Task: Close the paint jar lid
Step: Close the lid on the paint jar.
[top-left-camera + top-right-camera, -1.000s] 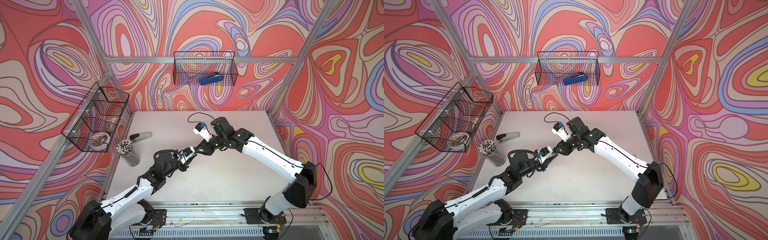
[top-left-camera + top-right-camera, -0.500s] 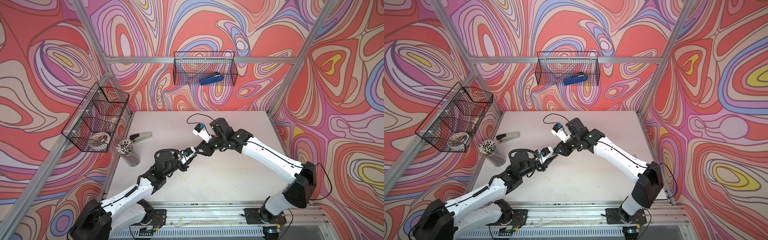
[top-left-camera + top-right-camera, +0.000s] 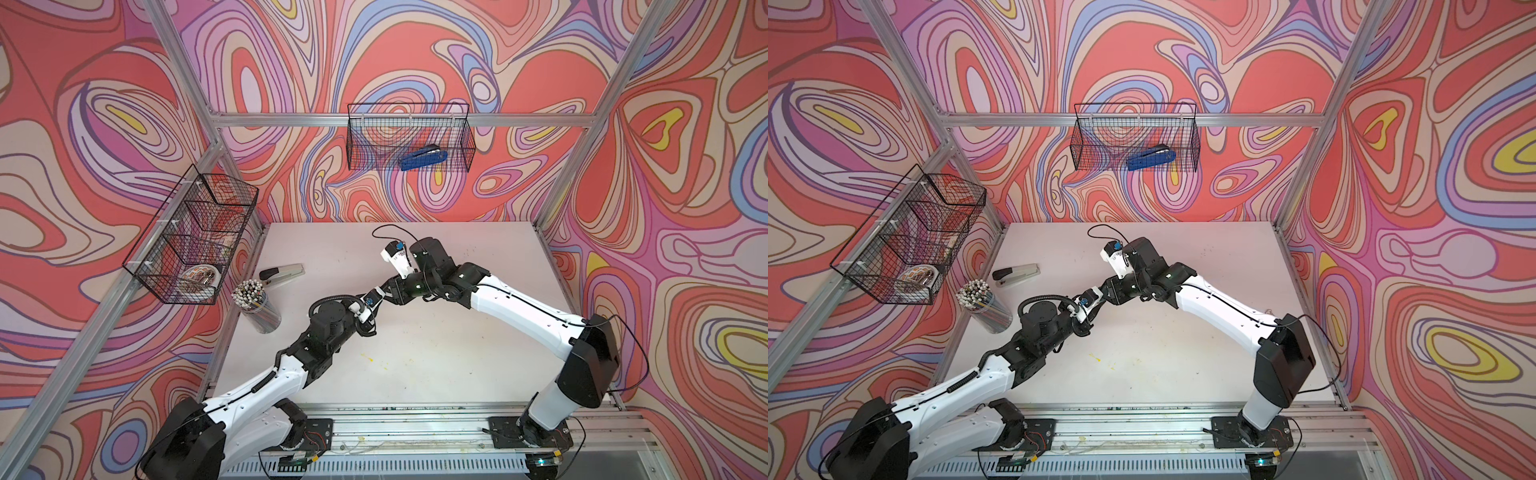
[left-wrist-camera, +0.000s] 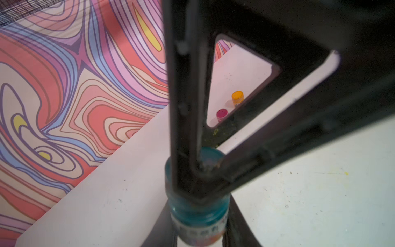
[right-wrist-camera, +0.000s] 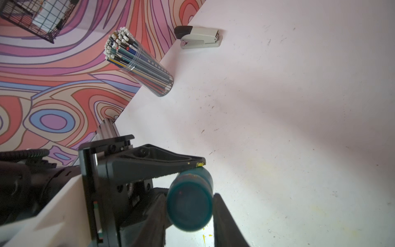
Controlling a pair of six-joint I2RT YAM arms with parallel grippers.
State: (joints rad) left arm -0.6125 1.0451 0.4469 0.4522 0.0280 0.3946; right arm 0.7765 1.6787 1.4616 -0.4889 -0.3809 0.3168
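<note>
- Teal paint jar (image 5: 189, 205) sits between the two grippers, which meet near the middle of the white table (image 5: 277, 107); both top views hide the jar behind the gripper bodies.
- Right gripper (image 5: 190, 196): jaws closed on the teal lid, one finger (image 5: 224, 216) pressed to each side. The jar's round lid faces the right wrist camera.
- Left gripper (image 4: 203, 171): jaws drawn in as far as the jar lets them, gripping the jar body (image 4: 211, 156) at the jar's far end. The two fingers stand on either side of the jar body, and the tips touch it.
- Seen from the right wrist, one left finger (image 5: 154, 164) lies along the jar body, behind the lid, with a yellow paint fleck at its tip.
- The labelled jar body (image 4: 201, 233) extends from the lid toward the left gripper's fingers.
- Whether the lid is fully seated cannot be told; the fingers cover the seam.
- An orange jar (image 4: 237, 97) and a red jar (image 4: 221, 113) stand capped on the table, well apart from the grippers.
- A pencil cup (image 5: 139, 64) and a grey stapler (image 5: 198, 37) sit near the table's left edge.
</note>
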